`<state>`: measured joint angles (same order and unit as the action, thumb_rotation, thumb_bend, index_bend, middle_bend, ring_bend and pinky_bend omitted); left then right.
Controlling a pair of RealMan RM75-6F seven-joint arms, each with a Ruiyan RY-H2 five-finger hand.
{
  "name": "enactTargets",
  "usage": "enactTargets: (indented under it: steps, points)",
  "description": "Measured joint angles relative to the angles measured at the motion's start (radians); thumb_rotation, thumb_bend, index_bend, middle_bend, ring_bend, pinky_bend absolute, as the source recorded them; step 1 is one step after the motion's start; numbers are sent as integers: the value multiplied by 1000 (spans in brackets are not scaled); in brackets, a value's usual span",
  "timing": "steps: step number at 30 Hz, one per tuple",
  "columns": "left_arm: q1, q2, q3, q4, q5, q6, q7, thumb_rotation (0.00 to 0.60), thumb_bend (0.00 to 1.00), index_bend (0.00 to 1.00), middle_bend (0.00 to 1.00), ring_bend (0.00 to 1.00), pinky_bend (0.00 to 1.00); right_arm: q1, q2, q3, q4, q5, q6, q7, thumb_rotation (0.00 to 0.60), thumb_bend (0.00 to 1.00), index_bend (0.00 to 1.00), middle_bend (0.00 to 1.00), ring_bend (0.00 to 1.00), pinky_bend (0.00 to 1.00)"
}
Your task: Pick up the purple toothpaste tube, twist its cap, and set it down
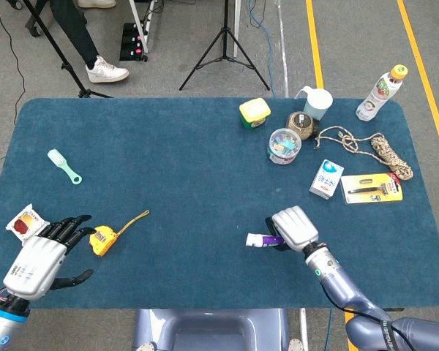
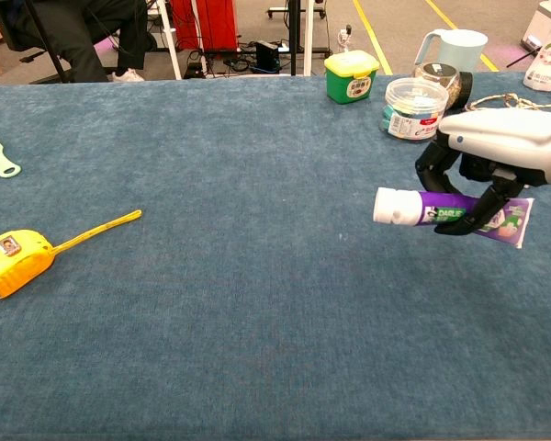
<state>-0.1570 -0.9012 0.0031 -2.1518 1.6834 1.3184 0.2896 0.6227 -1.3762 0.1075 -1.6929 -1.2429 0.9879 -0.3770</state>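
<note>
My right hand [image 1: 293,227] [image 2: 496,152] grips the purple toothpaste tube [image 2: 459,210] from above and holds it level above the table, its white cap [image 2: 391,206] [image 1: 254,240] pointing left. In the head view most of the tube is hidden under the hand. My left hand [image 1: 42,254] hovers over the table's front left corner with its fingers spread and nothing in them. It shows only in the head view.
A yellow tape measure [image 1: 102,239] [image 2: 16,253] lies just right of my left hand, a snack packet [image 1: 25,219] left of it. A mint brush [image 1: 63,165], a yellow-lidded tub [image 1: 254,112], jars, jug, bottle, rope, a small box [image 1: 326,178] and a razor pack fill the back.
</note>
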Motion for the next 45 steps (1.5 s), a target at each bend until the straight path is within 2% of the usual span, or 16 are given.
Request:
enactTargets:
  steps: [9,14,18,20,24,26,28,38,45]
  points:
    - [-97,-26,-43,-64,-91,-128,21,510,151,189,176,167,286,4,-25,22,-45,58,40,-74,600,358,799,892,1000,987]
    - [-187,-71,-86,-87,-162,-220,-7,443,150,173,173,158,286,13,-36,41,-76,128,39,-91,600,358,799,892,1000,987]
    - [-235,-134,-121,-78,-194,-247,-35,333,150,172,158,136,279,20,-42,59,-108,182,33,-87,600,358,799,892,1000,987]
    - [-258,-173,-136,-62,-212,-258,-46,246,150,170,146,124,270,25,-42,68,-122,212,25,-72,600,358,799,892,1000,987]
    - [-316,-259,-168,-14,-265,-286,-76,124,141,154,120,103,250,33,-32,88,-158,273,6,-33,600,358,799,893,1000,987]
    - [-347,-291,-183,11,-298,-306,-97,43,129,148,102,90,242,36,-24,95,-172,290,-5,-6,600,358,799,893,1000,987]
    - [-373,-312,-196,26,-326,-326,-115,4,124,145,92,80,234,40,-15,102,-187,311,-19,23,600,358,799,894,1000,988]
    - [-471,-373,-238,66,-438,-406,-175,0,108,110,38,9,197,54,-3,122,-217,367,-55,117,600,358,799,895,1000,990]
    - [-538,-400,-264,91,-544,-471,-235,0,90,89,19,0,184,65,-5,149,-223,430,-104,228,600,358,799,897,1000,991]
